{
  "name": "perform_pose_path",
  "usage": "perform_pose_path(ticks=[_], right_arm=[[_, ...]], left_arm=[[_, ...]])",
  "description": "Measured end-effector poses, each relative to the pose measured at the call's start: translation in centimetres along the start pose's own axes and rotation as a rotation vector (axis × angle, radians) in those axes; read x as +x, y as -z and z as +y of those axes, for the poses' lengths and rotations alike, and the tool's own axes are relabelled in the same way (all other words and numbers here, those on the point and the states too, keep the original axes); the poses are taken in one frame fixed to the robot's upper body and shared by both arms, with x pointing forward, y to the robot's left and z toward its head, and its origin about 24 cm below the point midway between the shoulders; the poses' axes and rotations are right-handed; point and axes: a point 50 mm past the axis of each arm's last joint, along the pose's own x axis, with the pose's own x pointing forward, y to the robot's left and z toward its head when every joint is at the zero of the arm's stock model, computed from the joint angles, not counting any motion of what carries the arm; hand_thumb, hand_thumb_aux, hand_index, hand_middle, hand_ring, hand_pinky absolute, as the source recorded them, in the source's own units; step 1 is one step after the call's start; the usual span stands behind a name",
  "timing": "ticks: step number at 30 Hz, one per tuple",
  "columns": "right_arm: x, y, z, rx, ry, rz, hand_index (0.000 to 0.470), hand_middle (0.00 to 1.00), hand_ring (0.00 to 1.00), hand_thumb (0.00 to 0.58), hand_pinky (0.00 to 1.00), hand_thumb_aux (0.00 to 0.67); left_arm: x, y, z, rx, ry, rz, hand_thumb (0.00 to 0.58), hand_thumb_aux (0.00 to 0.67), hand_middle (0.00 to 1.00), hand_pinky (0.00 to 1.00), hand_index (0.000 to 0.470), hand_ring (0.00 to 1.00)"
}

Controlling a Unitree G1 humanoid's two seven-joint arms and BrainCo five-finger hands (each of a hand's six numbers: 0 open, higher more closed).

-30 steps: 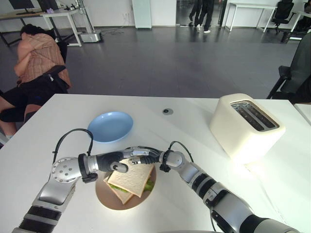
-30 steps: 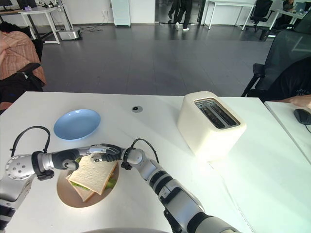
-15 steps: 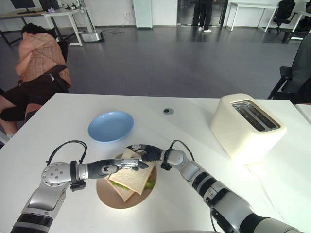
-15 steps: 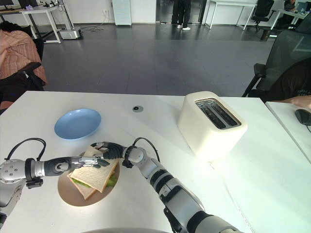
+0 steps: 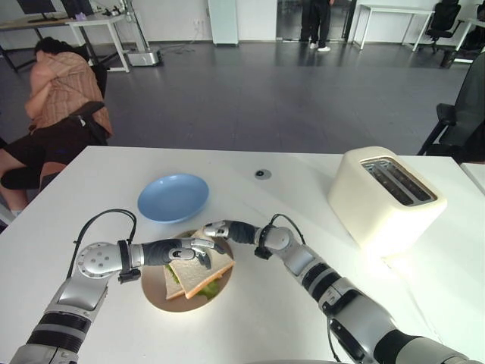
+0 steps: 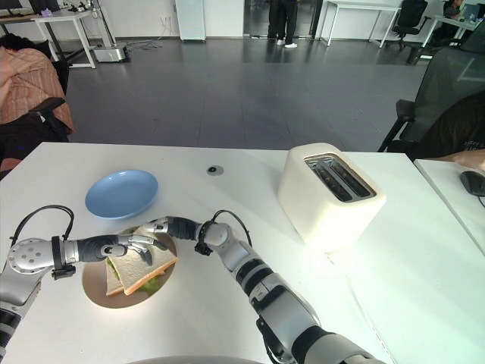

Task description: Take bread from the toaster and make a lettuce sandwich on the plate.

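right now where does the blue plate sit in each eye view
Left eye view: the blue plate lies left of centre, about mid-height.
Right eye view: the blue plate lies nearer the left edge, at about the same height.
Shared landmark: the toaster, far to its right in both.

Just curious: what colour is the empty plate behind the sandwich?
Light blue; the empty plate shows best in the left eye view.
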Motion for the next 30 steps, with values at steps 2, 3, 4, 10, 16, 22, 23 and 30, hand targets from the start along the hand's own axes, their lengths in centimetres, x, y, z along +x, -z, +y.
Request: perform_pose_path(ticks=[2,3,4,10,16,22,23,30], right_arm=[[-0.7,-4.3,-3.7,-0.027,0.109,-0.151,0.0,0.0,0.0,0.0,0.0,0.0],[-1.1,-6.3,-5.0,-0.056,0.146,-0.214,0.0,0.0,0.0,0.0,0.0,0.0],[-1.4,-7.6,-5.7,-0.067,0.17,-0.255,0.0,0.0,0.0,0.0,0.0,0.0],[-3.4,-10.0,-7.8,-0.059,0.268,-0.343,0.0,0.0,0.0,0.0,0.0,0.0],[-5.1,-10.4,-8.9,-0.043,0.318,-0.362,0.0,0.0,0.0,0.0,0.0,0.0],[-7.3,-7.2,-8.6,-0.022,0.305,-0.282,0.0,0.0,0.0,0.0,0.0,0.0],[-7.7,-6.8,-8.4,-0.024,0.295,-0.27,0.0,0.42,0.42,0.0,0.42,0.0],[-11.1,-3.1,-7.6,-0.096,0.21,-0.115,0.47,1.0,1.0,0.58,1.0,0.67]], left_arm=[[0.1,0.4,0.1,-0.008,-0.008,0.007,0.0,0.0,0.0,0.0,0.0,0.0],[0.2,0.4,0.1,-0.011,-0.008,0.009,0.0,0.0,0.0,0.0,0.0,0.0],[0.2,0.5,0.1,-0.011,-0.009,0.009,0.0,0.0,0.0,0.0,0.0,0.0],[0.4,0.7,0.0,0.002,-0.007,0.0,0.0,0.0,0.0,0.0,0.0,0.0],[1.4,-1.2,-1.6,-0.136,-0.033,-0.29,0.0,0.0,0.0,0.0,0.0,0.0],[0.0,-3.8,1.6,-0.168,-0.272,-0.558,0.0,0.0,0.0,0.0,0.0,0.0],[-0.3,-3.9,2.2,-0.179,-0.297,-0.565,0.0,0.0,1.0,1.0,0.0,1.0],[-5.3,-0.7,4.7,-0.144,-0.275,-0.14,0.58,0.67,1.0,1.0,0.47,1.0]])
